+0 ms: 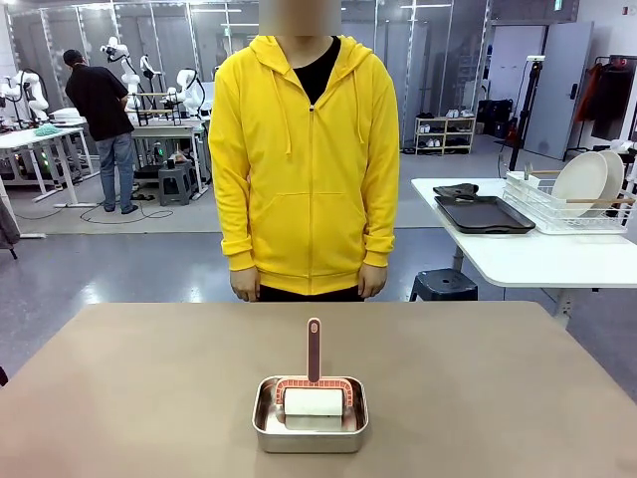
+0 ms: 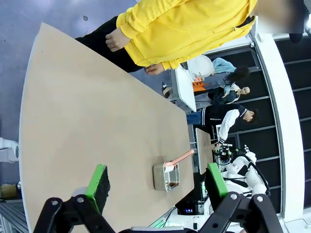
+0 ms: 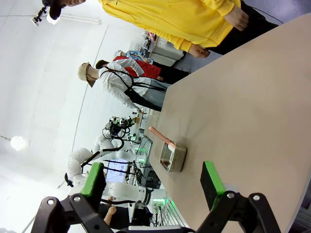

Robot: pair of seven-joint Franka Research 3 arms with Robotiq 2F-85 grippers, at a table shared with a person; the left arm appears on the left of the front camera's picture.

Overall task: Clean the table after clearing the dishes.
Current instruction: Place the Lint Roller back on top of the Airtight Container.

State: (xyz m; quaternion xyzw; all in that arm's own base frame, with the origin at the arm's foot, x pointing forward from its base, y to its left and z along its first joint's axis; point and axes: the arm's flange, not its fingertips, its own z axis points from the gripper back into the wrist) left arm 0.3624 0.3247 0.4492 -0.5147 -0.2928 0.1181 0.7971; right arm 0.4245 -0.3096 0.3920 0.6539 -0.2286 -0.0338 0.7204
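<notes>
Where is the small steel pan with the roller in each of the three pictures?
Front view: the steel pan sits near the bottom centre, on the brown table, with the roller's handle pointing toward the person.
Left wrist view: the pan is lower middle, between the open claw's green pads.
Right wrist view: the pan is just below centre.
Shared landmark: the person's yellow hoodie.

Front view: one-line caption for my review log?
Person stands behind the table; a lint roller rests in a steel pan near its front edge.
</notes>
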